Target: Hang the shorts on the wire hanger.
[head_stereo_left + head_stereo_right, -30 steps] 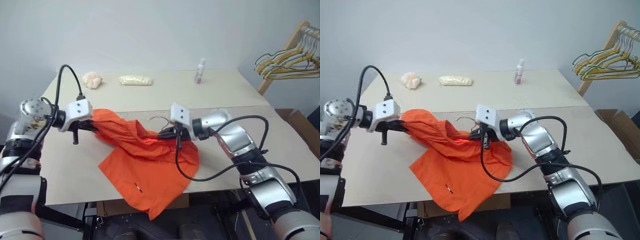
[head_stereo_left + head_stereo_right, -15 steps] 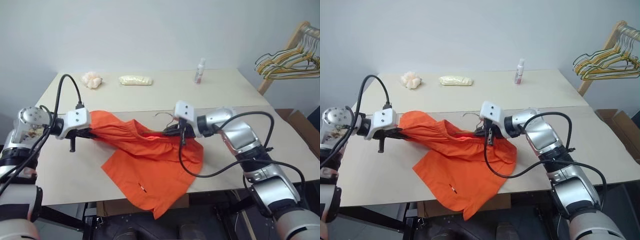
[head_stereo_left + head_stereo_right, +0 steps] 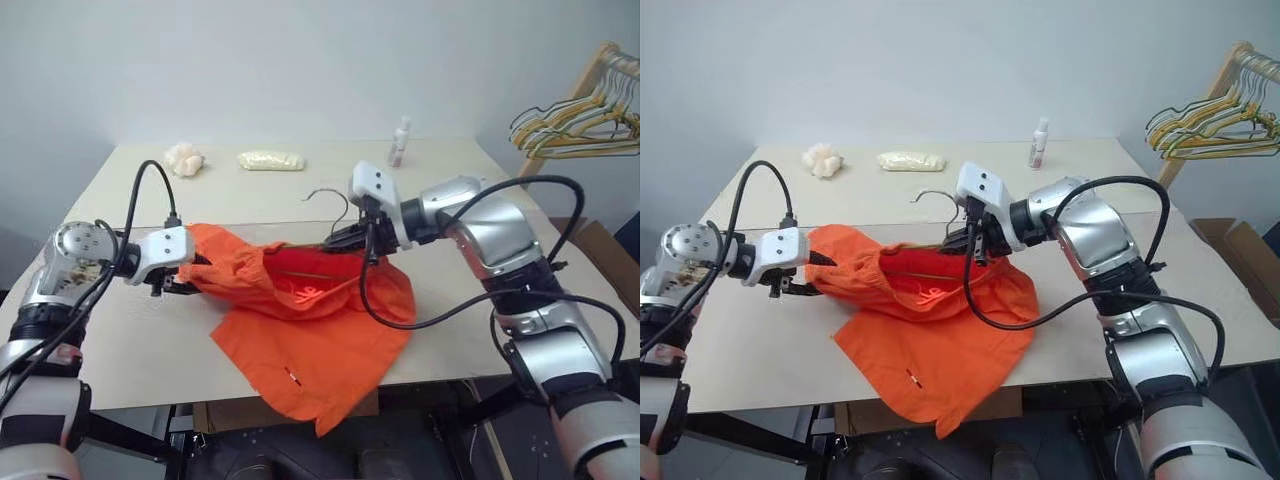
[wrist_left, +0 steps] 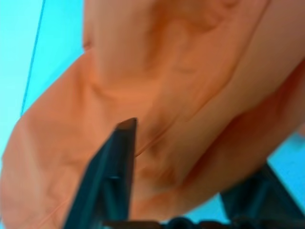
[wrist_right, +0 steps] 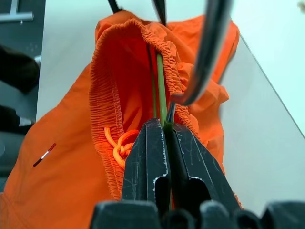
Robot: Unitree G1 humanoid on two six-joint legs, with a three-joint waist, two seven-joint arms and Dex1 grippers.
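Observation:
The bright orange shorts [image 3: 310, 320] lie spread on the table [image 3: 120, 340], one leg hanging over the front edge. Their gathered waistband [image 5: 102, 90] is lifted and gapes open. My right gripper [image 3: 340, 240] is shut on the wire hanger [image 5: 161, 81], whose thin bar runs inside the waistband while its curved hook [image 3: 330, 200] sticks up behind. My left gripper [image 3: 193, 279] is at the shorts' left edge and stands open; its fingers [image 4: 119, 162] are wide apart against the orange cloth.
At the table's back stand a small white bottle [image 3: 401, 140], a pale packet [image 3: 271, 160] and a crumpled white lump [image 3: 184, 158]. A wooden rack with bunched coloured hangers [image 3: 580, 120] stands at the far right, above a cardboard box [image 3: 610, 250].
My right gripper has risen with the hanger, lifting the waistband off the table. My left gripper has opened and let go of the shorts' left edge.

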